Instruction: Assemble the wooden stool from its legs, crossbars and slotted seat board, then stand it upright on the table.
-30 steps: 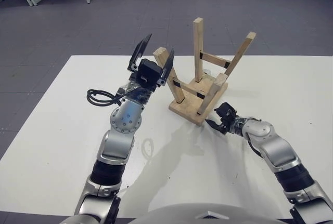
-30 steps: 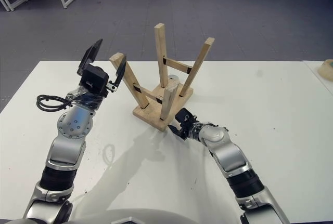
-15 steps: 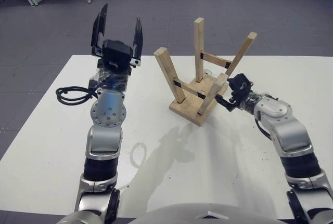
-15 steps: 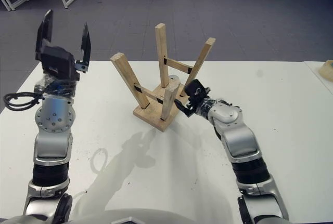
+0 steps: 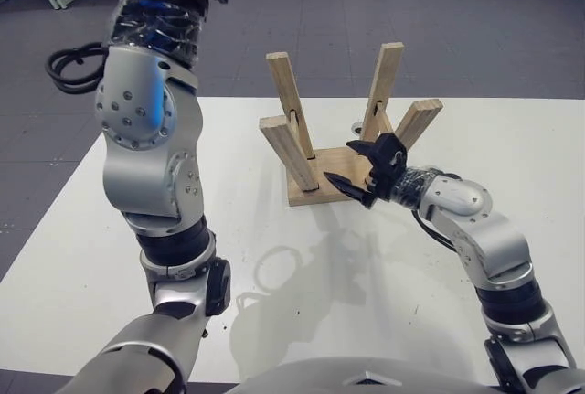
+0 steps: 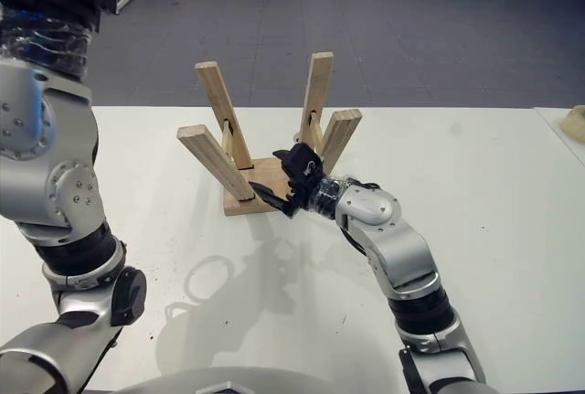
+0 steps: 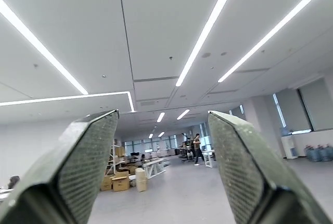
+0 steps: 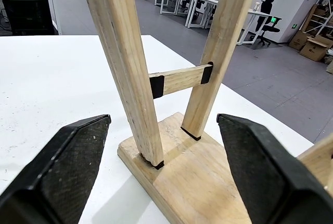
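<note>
Stool (image 5: 294, 152): wooden, one piece, lying upside down near the middle of the white table (image 5: 82, 257).
- Seat board (image 8: 192, 177): flat on the tabletop, slotted face up.
- Legs: four, all standing up out of the board and splaying outward; the two nearer ones lean more than the far pair.
- Crossbar (image 8: 179, 78): seated between two legs, dark at both joints. The other crossbars are partly hidden behind the legs.

Right gripper (image 5: 340, 164): at leg height above the table at the near edge of the seat board, just beside the legs. Fingers are spread wide and hold nothing, with one leg standing in line with the gap.

Left gripper (image 7: 161, 167): carried high above the table on an upturned arm, well apart from the stool. It points at the ceiling, wide apart and empty.

Step in hand (judged): joinery looks complete, and what remains is turning the stool over onto its feet.

Next move (judged): the right fingers need to close on a leg or the board's edge, then tip the stool over. The splayed legs may swing, so the left arm would likely need to come down and steady the far side.
</note>
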{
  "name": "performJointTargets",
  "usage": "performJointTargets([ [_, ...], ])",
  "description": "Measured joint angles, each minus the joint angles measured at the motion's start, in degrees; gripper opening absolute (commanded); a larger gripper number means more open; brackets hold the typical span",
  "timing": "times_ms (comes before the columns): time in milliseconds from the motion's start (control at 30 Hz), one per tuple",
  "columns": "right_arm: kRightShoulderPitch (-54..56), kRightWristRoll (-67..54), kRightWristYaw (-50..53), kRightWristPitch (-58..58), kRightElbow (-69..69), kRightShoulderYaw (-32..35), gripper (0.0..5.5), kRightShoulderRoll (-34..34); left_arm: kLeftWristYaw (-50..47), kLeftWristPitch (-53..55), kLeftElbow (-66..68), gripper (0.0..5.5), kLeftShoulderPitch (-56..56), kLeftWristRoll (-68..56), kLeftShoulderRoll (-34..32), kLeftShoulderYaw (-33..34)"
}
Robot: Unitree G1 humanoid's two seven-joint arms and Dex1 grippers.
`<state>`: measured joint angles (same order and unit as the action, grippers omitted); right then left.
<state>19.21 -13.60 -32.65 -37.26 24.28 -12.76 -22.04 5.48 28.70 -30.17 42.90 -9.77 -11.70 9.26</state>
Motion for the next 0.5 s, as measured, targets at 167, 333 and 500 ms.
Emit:
performJointTargets([
  [167,-2.20,0.11,0.63,0.04,-0.03,0.18,3.75,-0.60,0.92,19.63,-1.63,3.17,-6.27,-8.02,1.47,-3.72],
  [333,-2.53,0.18,1.12,0.15,-0.15,0.30,3.75,-0.84,2.16,29.87,-4.48,3.17,-17.01,-11.84,1.14,-7.36],
  [500,-3.17,0.36,1.41,0.16,-0.55,0.41,3.75,-1.11,0.12,29.88,1.10,3.17,-11.27,-11.32,1.10,-3.87],
])
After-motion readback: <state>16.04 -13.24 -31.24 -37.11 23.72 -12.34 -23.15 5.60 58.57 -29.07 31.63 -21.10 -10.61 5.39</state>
